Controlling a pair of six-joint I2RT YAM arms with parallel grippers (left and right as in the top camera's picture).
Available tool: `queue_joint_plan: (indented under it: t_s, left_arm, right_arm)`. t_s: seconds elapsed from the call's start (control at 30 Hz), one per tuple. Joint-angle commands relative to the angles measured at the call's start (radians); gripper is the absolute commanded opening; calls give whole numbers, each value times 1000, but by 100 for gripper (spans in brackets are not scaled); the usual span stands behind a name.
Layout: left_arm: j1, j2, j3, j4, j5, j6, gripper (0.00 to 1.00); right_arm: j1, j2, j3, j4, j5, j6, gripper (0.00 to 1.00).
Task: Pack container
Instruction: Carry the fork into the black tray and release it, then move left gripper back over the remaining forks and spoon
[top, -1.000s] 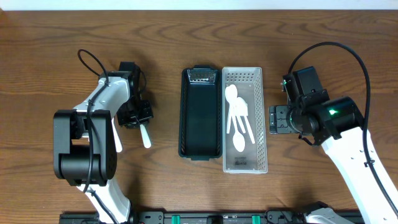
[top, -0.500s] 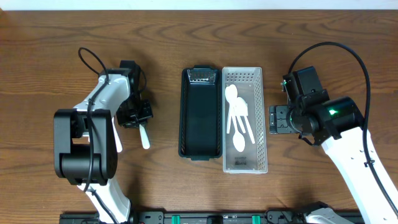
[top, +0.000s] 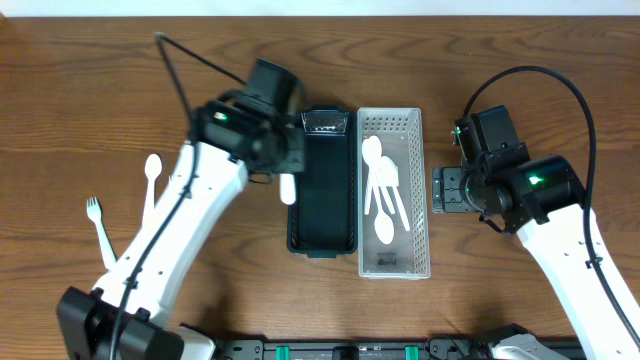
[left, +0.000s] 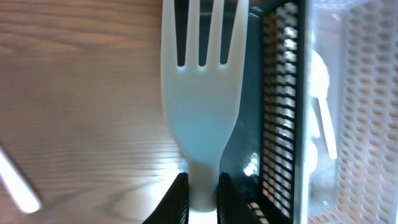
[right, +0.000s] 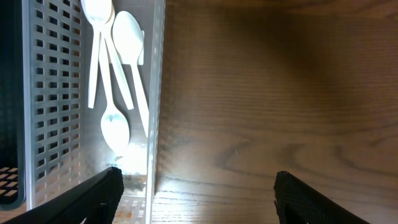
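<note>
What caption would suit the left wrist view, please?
Left claw holds a white fork by the black basket, spoons beyond.

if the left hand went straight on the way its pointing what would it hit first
Probably the left rim of the black bin: the fork in the left hand hangs over that edge, table on one side, bin floor on the other. Height is unclear, so it might slip just inside.
</note>
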Motion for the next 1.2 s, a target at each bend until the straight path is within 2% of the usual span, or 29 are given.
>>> queue_joint_plan:
  t_s: [0.0, 0.37, 0.4, 0.5, 0.57, 0.67, 0.7, 0.8, 0.9, 0.93, 1.03, 1.17]
  left_arm:
    - [-59, 65, -37, 32, -24, -32, 6]
    - [-130, 282, -54, 89, -26, -35, 6]
    - [-133, 283, -54, 92, -26, -35, 10]
    - [-133, 271, -45, 95, -26, -33, 31]
    - [-133, 256, -32, 92, -27, -11, 51]
    - [-133, 219, -12, 83, -37, 14, 52]
    - [-133, 203, -8, 79, -50, 15, 57]
    - [-132, 131, -6, 64, -113, 18, 66]
    - [-118, 47, -6, 29, -179, 60, 69]
    - [-107, 21, -6, 13, -196, 64, 73]
    - [-40, -49, -6, -38, -227, 89, 77]
    - [124, -97, -6, -96, -226, 105, 79]
  right_arm:
    - [-14, -3, -5, 3, 14, -8, 81]
    - [-14, -3, -5, -2, 14, -8, 81]
    - [-14, -3, -5, -2, 14, -8, 81]
    - [-14, -3, -5, -5, 14, -9, 81]
    - [-14, -3, -5, -9, 14, -9, 81]
    - [-14, -3, -5, -17, 14, -9, 81]
    - [-14, -3, -5, -20, 14, -9, 82]
    - [-14, -3, -5, -29, 14, -10, 82]
    - [-14, -3, -5, -32, 14, -17, 82]
    - [-14, -3, -5, -32, 14, -17, 82]
    - [-14, -3, -5, -32, 14, -16, 82]
    - [-14, -3, -5, -31, 14, -16, 83]
